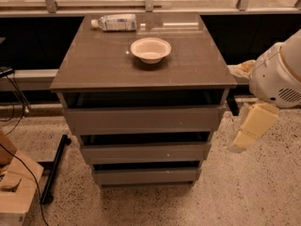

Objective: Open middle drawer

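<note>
The grey-brown cabinet has three stacked drawer fronts. The middle drawer is the medium-height front between the taller top front and the narrower lowest front. It sits pushed in, with a dark gap above it. My gripper, cream-coloured, hangs from the white arm to the right of the cabinet. It is above the height of the middle drawer, apart from it and touching nothing.
A white bowl and a lying plastic bottle are on the cabinet top. A cardboard box, a black pole and cables lie on the floor at the left. A dark ledge with railing posts runs behind.
</note>
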You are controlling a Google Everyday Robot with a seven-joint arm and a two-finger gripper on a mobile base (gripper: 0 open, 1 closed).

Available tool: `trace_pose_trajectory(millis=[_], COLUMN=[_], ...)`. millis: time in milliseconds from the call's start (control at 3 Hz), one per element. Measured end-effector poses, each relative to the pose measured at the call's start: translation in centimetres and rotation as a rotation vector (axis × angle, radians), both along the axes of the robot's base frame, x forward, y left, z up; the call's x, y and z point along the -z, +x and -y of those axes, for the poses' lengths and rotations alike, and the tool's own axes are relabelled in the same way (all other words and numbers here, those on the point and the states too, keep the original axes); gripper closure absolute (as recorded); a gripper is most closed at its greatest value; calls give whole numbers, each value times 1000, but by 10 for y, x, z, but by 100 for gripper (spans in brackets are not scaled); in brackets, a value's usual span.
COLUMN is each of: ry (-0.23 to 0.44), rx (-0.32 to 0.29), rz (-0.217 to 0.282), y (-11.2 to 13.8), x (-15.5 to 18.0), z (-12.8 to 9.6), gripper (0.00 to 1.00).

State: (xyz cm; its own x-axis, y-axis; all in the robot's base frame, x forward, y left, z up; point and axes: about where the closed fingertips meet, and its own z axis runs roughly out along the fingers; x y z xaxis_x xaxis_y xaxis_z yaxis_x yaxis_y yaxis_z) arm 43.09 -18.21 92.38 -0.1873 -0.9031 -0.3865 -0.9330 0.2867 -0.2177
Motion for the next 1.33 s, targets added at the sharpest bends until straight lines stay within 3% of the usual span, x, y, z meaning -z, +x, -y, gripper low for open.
trace_pose_trajectory(millis=[333, 667, 1000, 1333], ry=[-26, 62, 175, 285], rx=[15, 31, 51, 37], rz=[-7, -23, -17, -11], y=[0, 0, 5, 15], x=[8, 41, 75, 107], z=[0, -24, -66, -91], gripper=[0, 0, 0, 0])
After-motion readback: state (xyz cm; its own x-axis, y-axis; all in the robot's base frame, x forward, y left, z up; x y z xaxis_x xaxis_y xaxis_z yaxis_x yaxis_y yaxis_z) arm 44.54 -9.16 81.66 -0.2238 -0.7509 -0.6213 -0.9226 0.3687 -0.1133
